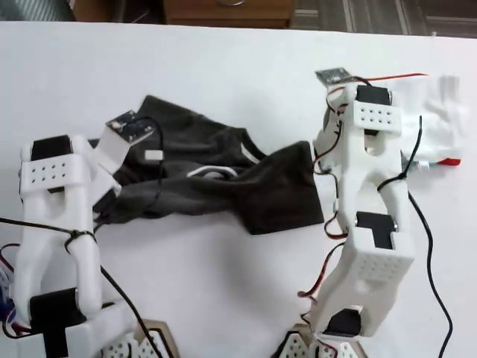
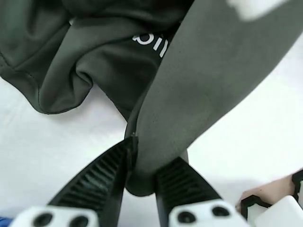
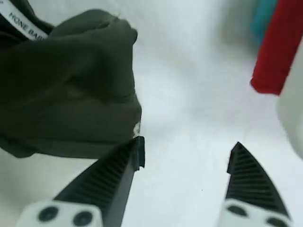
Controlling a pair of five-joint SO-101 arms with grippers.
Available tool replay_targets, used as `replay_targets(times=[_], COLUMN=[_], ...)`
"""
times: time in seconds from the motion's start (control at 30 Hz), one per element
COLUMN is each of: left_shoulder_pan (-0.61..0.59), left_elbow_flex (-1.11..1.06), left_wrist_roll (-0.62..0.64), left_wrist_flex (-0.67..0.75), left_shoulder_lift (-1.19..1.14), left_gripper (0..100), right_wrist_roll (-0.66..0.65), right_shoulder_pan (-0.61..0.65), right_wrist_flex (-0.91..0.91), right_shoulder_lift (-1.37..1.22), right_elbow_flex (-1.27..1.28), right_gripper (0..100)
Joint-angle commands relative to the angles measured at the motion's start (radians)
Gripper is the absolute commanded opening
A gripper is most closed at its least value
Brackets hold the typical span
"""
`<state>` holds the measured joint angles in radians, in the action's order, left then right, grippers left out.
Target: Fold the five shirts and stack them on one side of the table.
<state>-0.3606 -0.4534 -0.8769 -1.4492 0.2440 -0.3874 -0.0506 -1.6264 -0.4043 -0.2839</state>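
Dark grey crumpled shirt (image 1: 276,194) is clamped in my left gripper (image 2: 152,161); my right gripper (image 3: 188,146) stands spread beside it.

The left gripper (image 2: 142,163) pinches a fold of the dark grey shirt (image 2: 208,80) between its ribbed black jaws. The cloth stretches taut away from the gripper, while the rest (bearing white lettering (image 2: 150,43)) lies crumpled on the white table (image 2: 42,151) beyond the gripper.

My left arm (image 1: 52,216) bends forward, and my left gripper (image 2: 151,151) sits low, jaws pinched onto a fold of the dark shirt (image 2: 213,71). My right arm (image 1: 369,261) stretches ahead; my right gripper (image 3: 187,149) points down, jaws spread wide, holding nothing.
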Motion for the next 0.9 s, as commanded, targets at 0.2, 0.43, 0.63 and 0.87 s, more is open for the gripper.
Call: replay_targets(times=[0.2, 0.43, 0.63, 0.87], left_shoulder_pan=[-0.003, -0.003, -0.003, -0.003], left_elbow_flex=[0.004, 0.004, 0.004, 0.002], left_wrist_roll=[0.006, 0.006, 0.006, 0.006], left_wrist_flex=[0.011, 0.011, 0.011, 0.011], left_shoulder_lift=[0.037, 0.037, 0.037, 0.037], left_gripper=[3, 3, 3, 3], right_wrist_roll=[0.014, -0.023, -0.028, -0.031], right_shoulder_pan=[0.002, 0.127, 0.145, 0.108], right_wrist_flex=[-0.136, -0.077, 0.134, 0.272], right_shoulder_lift=[0.045, 0.054, 0.165, 0.262], right_elbow_flex=[-0.021, 0.193, 0.422, 0.559], right_gripper=[28.3, 24.7, 24.7, 24.7])
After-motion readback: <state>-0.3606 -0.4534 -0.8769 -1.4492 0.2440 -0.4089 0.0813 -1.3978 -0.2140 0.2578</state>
